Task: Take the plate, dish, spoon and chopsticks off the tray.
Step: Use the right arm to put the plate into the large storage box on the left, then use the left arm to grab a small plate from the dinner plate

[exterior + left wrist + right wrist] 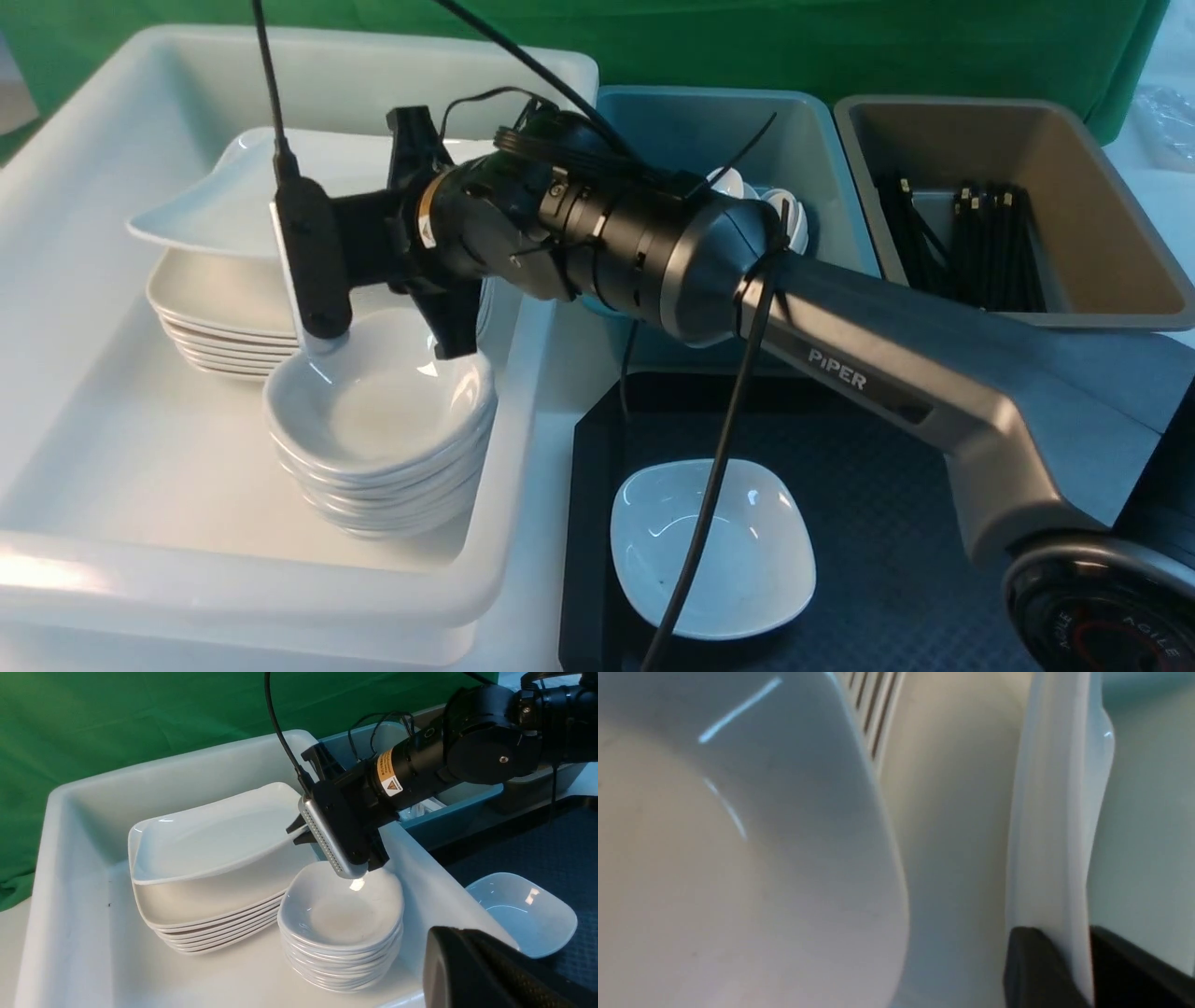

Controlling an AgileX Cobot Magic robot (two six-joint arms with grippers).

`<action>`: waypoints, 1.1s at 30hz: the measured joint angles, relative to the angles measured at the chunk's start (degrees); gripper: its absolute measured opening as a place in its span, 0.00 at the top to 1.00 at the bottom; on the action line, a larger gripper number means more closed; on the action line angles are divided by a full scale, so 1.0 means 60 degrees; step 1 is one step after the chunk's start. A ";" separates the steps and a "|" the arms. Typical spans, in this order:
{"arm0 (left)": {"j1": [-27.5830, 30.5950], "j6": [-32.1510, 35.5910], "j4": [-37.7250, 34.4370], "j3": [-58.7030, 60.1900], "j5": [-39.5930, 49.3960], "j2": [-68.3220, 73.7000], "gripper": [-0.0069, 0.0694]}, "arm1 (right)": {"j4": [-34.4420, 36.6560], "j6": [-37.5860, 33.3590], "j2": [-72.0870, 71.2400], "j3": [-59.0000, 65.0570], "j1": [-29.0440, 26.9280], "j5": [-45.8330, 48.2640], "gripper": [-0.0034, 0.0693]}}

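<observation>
You are working on a white tabletop (1153, 201) before a green cloth backdrop (840, 37). A large black diamond-textured plastic tray (887, 485) lies at 4 o'clock and a big white plastic tub (56, 280) at 9. A teal bin (812, 140) sits at 12 and a tan bin (1083, 187), holding thin black chopsticks (971, 243), at 2. Your right gripper (301, 833) is clamped on the rim of the large glossy white rounded-square plate (233, 196), which hangs tilted over a stack of like plates (215, 327) inside the tub. The small glossy white deep dish (714, 551) rests on the tray towards its 7 o'clock corner. Only a black part of your left gripper (472, 966) shows, but it is shut and empty. The right forearm reads "PiPER" (837, 369); a yellow warning label (387, 772) is too small to read. A stack of small dishes (383, 439) stands just beside the tub's 3 o'clock wall, which the arm crosses. Bare tub floor lies at 7 o'clock, and bare tray lies to the dish's 3 o'clock.
</observation>
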 joint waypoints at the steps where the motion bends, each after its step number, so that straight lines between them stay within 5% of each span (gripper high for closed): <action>1: 0.0000 0.0000 -0.0016 0.0000 -0.0010 0.0000 0.90 | 0.0000 0.0063 0.0000 0.0000 0.0000 -0.0049 0.60; 8: 0.0000 0.0000 -0.0070 0.0000 -0.0204 0.0000 0.90 | -0.0047 0.0429 -0.0030 -0.0006 0.0000 0.0262 0.41; 19: 0.0000 0.0000 -0.0140 -0.0003 -0.0634 0.0000 0.90 | -0.0085 0.1757 -0.1542 -0.0006 0.0000 0.1903 0.40; 25: 0.0000 0.0304 -0.0501 -0.0011 -0.0731 0.0605 0.90 | -0.0097 0.3845 -0.3529 -0.0039 0.0028 0.4640 0.53; 30: 0.0000 0.0808 -0.1060 -0.0014 -0.0804 0.2516 0.90 | -0.0111 0.5709 -0.4980 -0.0041 -0.0022 0.7232 0.83; 33: 0.0000 0.1233 -0.1678 -0.0014 -0.0885 0.3694 0.90 | -0.0106 0.6602 -0.5613 0.0393 -0.0203 0.7244 0.90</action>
